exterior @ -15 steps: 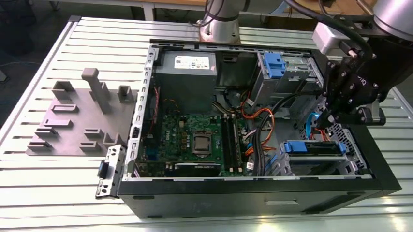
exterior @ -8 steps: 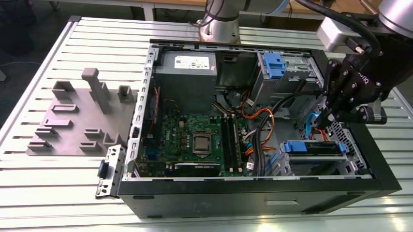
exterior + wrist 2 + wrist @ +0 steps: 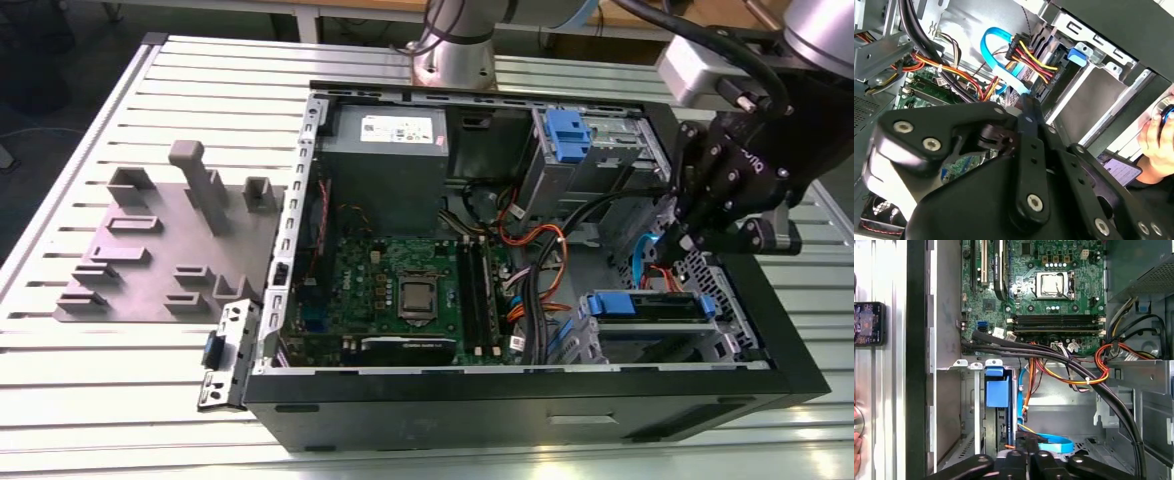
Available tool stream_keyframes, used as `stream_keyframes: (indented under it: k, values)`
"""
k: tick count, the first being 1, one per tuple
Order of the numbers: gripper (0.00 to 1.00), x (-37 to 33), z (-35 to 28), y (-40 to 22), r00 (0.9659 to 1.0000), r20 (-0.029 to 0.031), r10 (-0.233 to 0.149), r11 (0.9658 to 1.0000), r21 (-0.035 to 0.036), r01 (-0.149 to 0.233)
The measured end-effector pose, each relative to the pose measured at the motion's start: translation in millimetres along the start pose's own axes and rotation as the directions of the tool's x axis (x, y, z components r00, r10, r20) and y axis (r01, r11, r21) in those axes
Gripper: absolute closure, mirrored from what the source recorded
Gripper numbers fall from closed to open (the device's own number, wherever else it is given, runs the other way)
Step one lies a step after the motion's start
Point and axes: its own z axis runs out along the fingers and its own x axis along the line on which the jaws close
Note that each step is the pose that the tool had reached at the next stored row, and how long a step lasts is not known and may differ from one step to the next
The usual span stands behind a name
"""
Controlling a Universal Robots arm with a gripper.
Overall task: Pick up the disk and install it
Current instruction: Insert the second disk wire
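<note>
The hand [image 3: 694, 235] hangs among the cables [image 3: 534, 262] near the bay's disk [image 3: 650, 306]; its grip I cannot tell. A snagged cable could jam seating.

A slatted metal table [image 3: 80, 330] carries the open computer case [image 3: 534, 400] (black-framed) and a grey fixture plate [image 3: 147, 270].

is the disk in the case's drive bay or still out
In: the disk, blue bracket showing, sits inside the case bay, with the gripper just above it.
</note>
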Motion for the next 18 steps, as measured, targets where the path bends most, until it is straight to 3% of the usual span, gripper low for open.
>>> stream_keyframes:
  k: [3, 4, 18]
  values:
    - [0.77, -1.4, 1.3, 0.0, 1.0000, 0.0000, 0.000, 1.0000, -0.0001, 0.000]
    - [0.70, -1.8, 1.9, 0.0, 1.0000, 0.0002, 0.000, 1.0000, -0.0002, 0.000]
    - [0.71, -10.8, 13.0, -1.7, 1.0000, -0.0001, 0.000, 1.0000, -0.0017, 0.000]
